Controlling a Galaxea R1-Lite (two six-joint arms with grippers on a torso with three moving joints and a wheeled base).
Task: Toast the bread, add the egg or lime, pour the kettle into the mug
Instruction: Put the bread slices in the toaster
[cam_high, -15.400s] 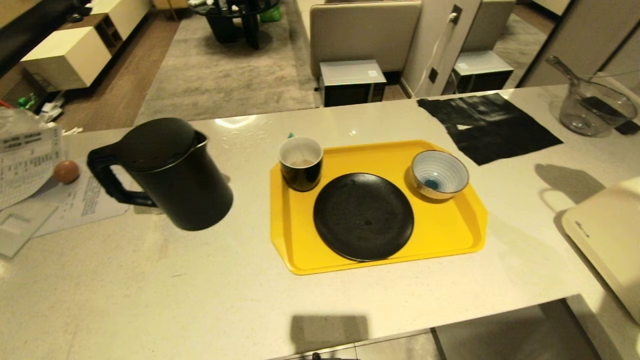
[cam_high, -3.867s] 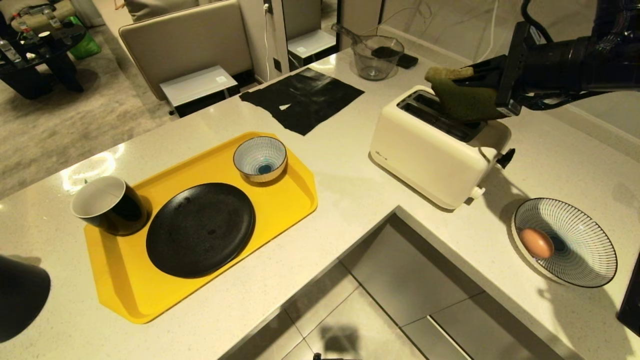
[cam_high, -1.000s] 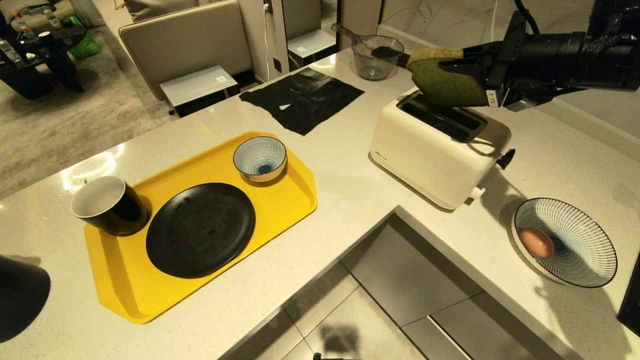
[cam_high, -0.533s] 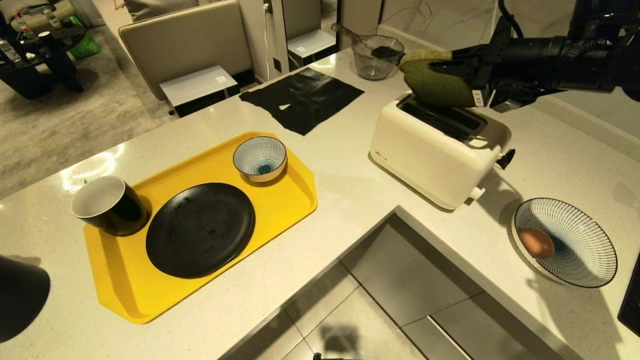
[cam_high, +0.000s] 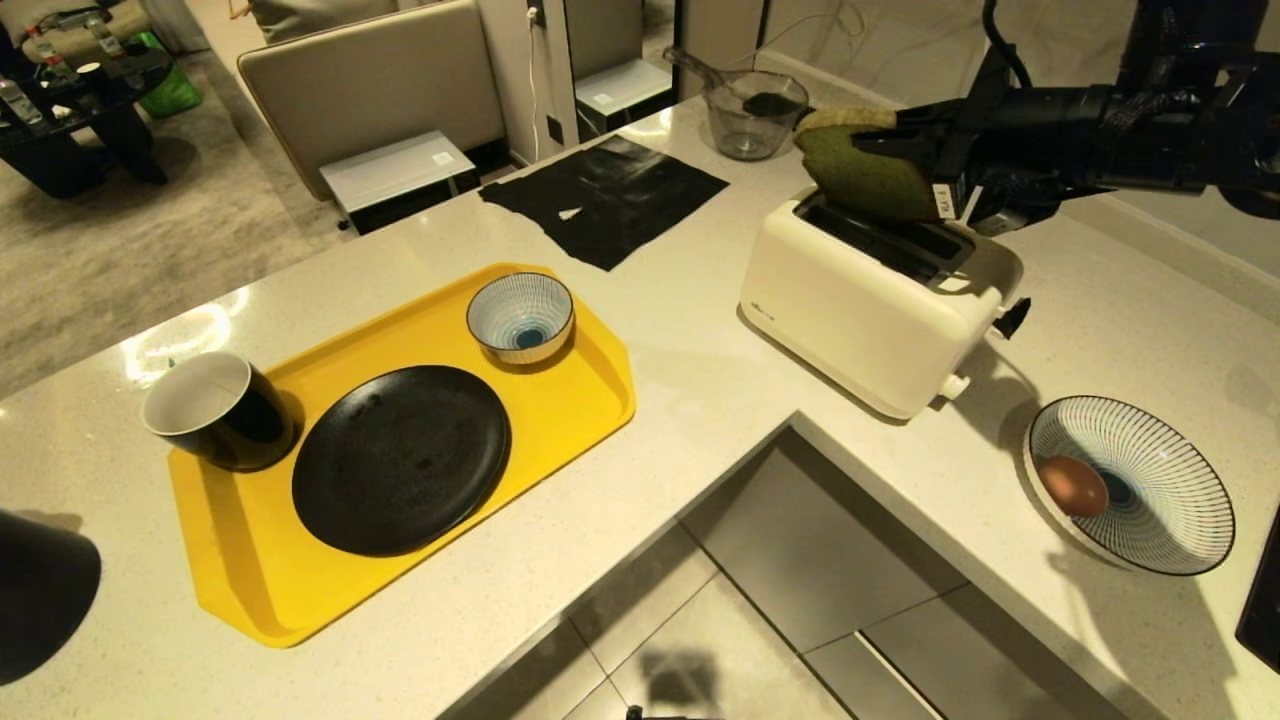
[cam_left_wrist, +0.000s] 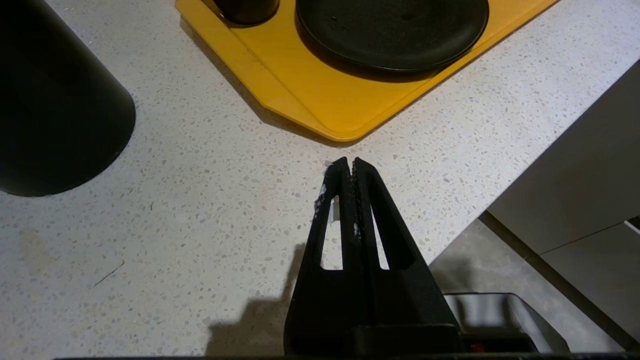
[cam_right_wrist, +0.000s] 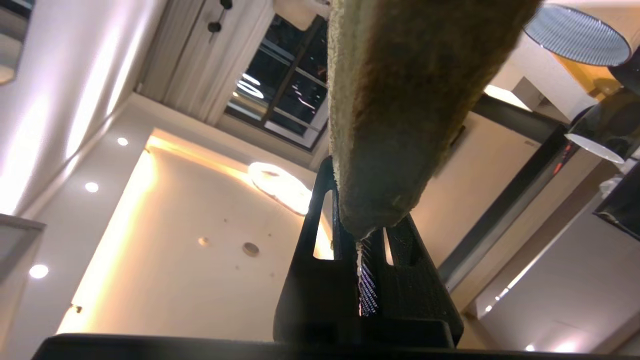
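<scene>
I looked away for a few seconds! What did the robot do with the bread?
The right gripper, still shut on the bread, lowered it toward the toaster and carried it leftward above the slots. Tray, mug and egg stayed put.

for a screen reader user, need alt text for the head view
The right gripper holds the bread just above the slots of a white toaster on a pale counter. To its left, a yellow tray carries the mug, a black plate and a striped bowl.
</scene>
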